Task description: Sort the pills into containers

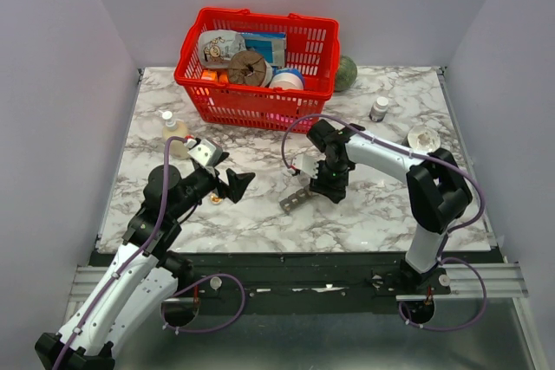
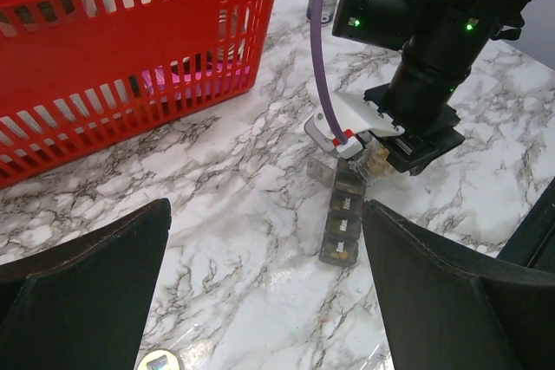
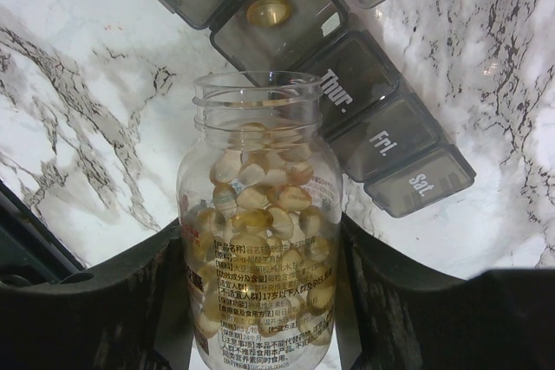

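Note:
The containers are one dark grey weekly pill strip [image 1: 296, 200] on the marble table, also in the left wrist view [image 2: 340, 216] and the right wrist view [image 3: 381, 132]. One open compartment holds a yellow pill [image 3: 267, 11]. My right gripper [image 1: 327, 181] is shut on a clear uncapped bottle [image 3: 260, 223] full of yellow softgel pills and holds it tilted with its mouth over the strip. My left gripper [image 1: 244, 181] is open and empty, left of the strip, its fingers [image 2: 87, 288] wide apart above the table.
A red mesh basket [image 1: 305, 101] of assorted items stands at the back. A clear bottle [image 1: 173, 133] stands near the left arm. A small capped bottle [image 1: 379, 109] and a white lid-like dish [image 1: 423, 138] lie at the right. A green ball [image 1: 346, 73] sits to the right of the basket.

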